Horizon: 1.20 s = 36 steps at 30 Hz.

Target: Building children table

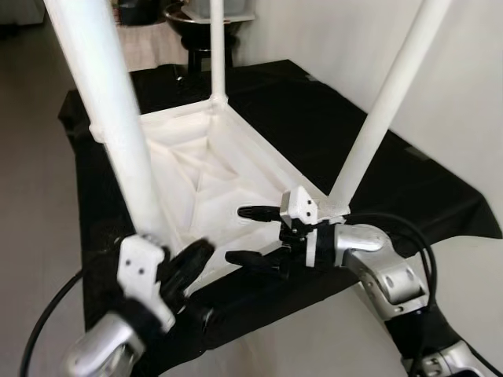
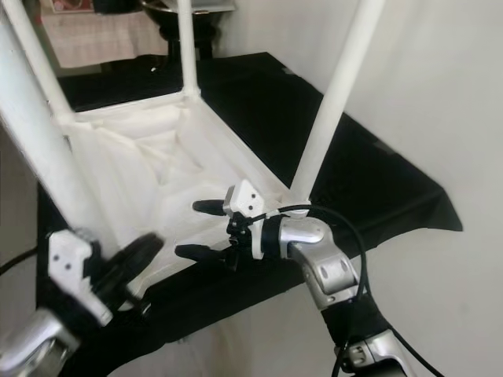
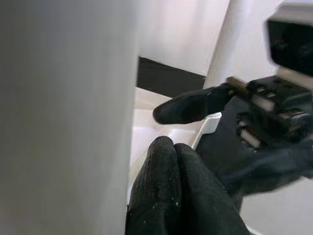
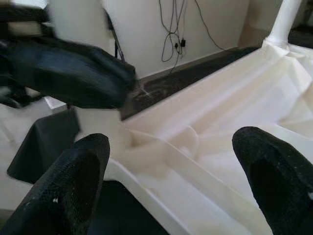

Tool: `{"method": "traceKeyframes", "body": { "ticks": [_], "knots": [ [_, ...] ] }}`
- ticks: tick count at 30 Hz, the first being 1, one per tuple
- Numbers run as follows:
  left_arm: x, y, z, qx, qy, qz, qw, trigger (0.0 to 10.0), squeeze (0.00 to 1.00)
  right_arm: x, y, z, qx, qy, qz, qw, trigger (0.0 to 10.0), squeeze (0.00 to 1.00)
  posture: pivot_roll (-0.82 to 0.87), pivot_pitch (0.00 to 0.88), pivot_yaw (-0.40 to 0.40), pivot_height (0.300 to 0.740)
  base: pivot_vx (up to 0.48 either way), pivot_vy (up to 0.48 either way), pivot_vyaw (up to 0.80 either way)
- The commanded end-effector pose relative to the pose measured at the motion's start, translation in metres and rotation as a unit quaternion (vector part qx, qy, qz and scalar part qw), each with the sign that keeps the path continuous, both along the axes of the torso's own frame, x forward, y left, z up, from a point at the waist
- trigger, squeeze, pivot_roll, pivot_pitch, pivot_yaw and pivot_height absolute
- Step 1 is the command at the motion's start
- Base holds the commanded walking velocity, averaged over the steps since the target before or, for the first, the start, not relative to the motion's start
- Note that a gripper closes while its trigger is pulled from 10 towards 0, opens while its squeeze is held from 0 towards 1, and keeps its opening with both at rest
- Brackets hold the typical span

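The white children's table (image 1: 212,173) lies upside down on a black-draped surface (image 1: 314,118), legs pointing up. The near left leg (image 1: 110,102), a far leg (image 1: 217,47) and the near right leg (image 1: 389,102) stand in their corners. My left gripper (image 1: 189,263) is shut with nothing between its fingers, close beside the base of the near left leg (image 3: 63,112) at the near rim. My right gripper (image 1: 236,234) is open, one finger above and one below the near rim (image 4: 161,147), close to the near right leg's base. The two grippers' fingertips nearly meet.
A white wall (image 1: 471,94) runs close along the right side. A dark round object (image 1: 196,23) stands behind the draped surface. Bare floor (image 1: 31,157) lies to the left, and cables (image 4: 171,24) hang by the wall beyond.
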State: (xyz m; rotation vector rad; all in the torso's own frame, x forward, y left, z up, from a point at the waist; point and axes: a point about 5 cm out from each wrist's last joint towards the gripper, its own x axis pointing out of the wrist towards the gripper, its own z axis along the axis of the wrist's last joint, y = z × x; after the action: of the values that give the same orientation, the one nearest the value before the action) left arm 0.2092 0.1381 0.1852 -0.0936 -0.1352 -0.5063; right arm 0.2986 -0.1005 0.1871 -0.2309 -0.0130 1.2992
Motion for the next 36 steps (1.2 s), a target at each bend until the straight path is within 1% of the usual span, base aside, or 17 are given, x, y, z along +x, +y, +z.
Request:
{"method": "traceKeyframes", "body": {
  "ticks": [1,3,5,7,10,12,15,18,19,22,24,25,28,31,32,35,36],
  "knots": [
    [0.004,0.009,-0.007,0.005,0.02,0.026,0.999,10.0,0.0,-0.002,-0.002,0.002,-0.004,-0.001,0.002,1.0,10.0,0.0,-0.08,0.1,-0.046,0.74,0.0,0.0,0.0],
    [0.004,0.02,-0.007,0.005,0.023,0.07,0.997,10.0,0.0,-0.003,-0.005,0.002,-0.006,0.001,0.003,1.0,10.0,0.0,-0.08,0.101,-0.045,0.74,0.0,0.0,0.0],
    [0.004,0.023,-0.007,0.005,0.024,0.081,0.996,10.0,0.0,-0.003,-0.006,0.002,-0.007,0.001,0.003,1.0,10.0,0.0,-0.08,0.101,-0.045,0.74,0.0,0.0,0.0],
    [-0.004,0.029,-0.014,0.016,0.04,0.13,0.991,10.0,0.0,-0.001,-0.009,0.0,-0.013,0.002,-0.004,1.0,10.0,0.0,-0.07,0.105,-0.043,0.74,0.0,0.0,0.0],
    [-0.007,0.029,-0.016,0.017,0.046,0.145,0.988,10.0,0.0,-0.001,-0.01,-0.001,-0.015,0.002,-0.007,1.0,10.0,0.0,-0.07,0.104,-0.044,0.74,0.0,0.0,0.0],
    [-0.014,0.028,-0.017,0.013,0.05,0.167,0.985,10.0,0.0,0.001,-0.011,-0.001,-0.019,0.001,-0.009,1.0,10.0,0.0,-0.06,0.103,-0.047,0.74,0.0,0.0,0.0],
    [-0.016,0.029,-0.016,0.011,0.05,0.179,0.983,10.0,0.0,0.001,-0.012,-0.001,-0.02,0.001,-0.01,1.0,10.0,0.0,-0.06,0.101,-0.049,0.74,0.0,0.0,0.0],
    [-0.019,0.032,-0.014,0.016,0.046,0.208,0.977,10.0,0.0,0.002,-0.013,-0.001,-0.022,0.001,-0.012,1.0,10.0,0.0,-0.05,0.1,-0.051,0.74,0.0,0.0,0.0],
    [-0.021,0.037,-0.014,0.022,0.043,0.232,0.972,10.0,0.0,0.003,-0.013,-0.001,-0.023,0.001,-0.012,1.0,10.0,0.0,-0.05,0.098,-0.051,0.74,0.0,0.0,0.0],
    [-0.022,0.042,-0.014,0.025,0.042,0.254,0.966,10.0,0.0,0.003,-0.013,-0.001,-0.023,0.001,-0.013,1.0,10.0,0.0,-0.05,0.097,-0.05,0.74,0.0,0.0,0.0],
    [-0.026,0.053,-0.015,0.042,0.041,0.295,0.954,10.0,0.0,0.003,-0.013,-0.001,-0.025,0.001,-0.014,1.0,10.0,0.0,-0.05,0.095,-0.05,0.74,0.0,0.0,0.0],
    [-0.026,0.053,-0.015,0.042,0.041,0.295,0.954,10.0,0.0,0.003,-0.013,-0.001,-0.025,0.001,-0.014,1.0,10.0,0.0,-0.05,0.095,-0.05,0.74,0.0,0.0,0.0],
    [-0.029,0.064,-0.015,0.069,0.036,0.337,0.938,10.0,0.0,0.004,-0.014,-0.001,-0.025,0.001,-0.017,1.0,10.0,0.0,-0.05,0.097,-0.052,0.74,0.0,0.0,0.0],
    [-0.03,0.066,-0.014,0.077,0.033,0.347,0.934,10.0,0.0,0.004,-0.014,-0.001,-0.025,0.001,-0.017,1.0,10.0,0.0,-0.05,0.097,-0.052,0.74,0.0,0.0,0.0],
    [-0.03,0.069,-0.014,0.081,0.031,0.359,0.929,10.0,0.0,0.004,-0.014,-0.001,-0.026,0.001,-0.018,1.0,10.0,0.0,-0.05,0.098,-0.052,0.74,0.0,0.0,0.0],
    [-0.029,0.069,-0.014,0.074,0.032,0.358,0.93,10.0,0.0,0.004,-0.014,-0.002,-0.027,0.001,-0.018,0.999,10.0,0.0,-0.05,0.1,-0.057,0.74,0.0,0.0,0.0],
    [-0.027,0.066,-0.014,0.066,0.033,0.347,0.935,10.0,0.0,0.004,-0.014,-0.002,-0.027,0.001,-0.017,0.999,10.0,0.0,-0.05,0.1,-0.058,0.74,0.0,0.0,0.0]
  ]
}}
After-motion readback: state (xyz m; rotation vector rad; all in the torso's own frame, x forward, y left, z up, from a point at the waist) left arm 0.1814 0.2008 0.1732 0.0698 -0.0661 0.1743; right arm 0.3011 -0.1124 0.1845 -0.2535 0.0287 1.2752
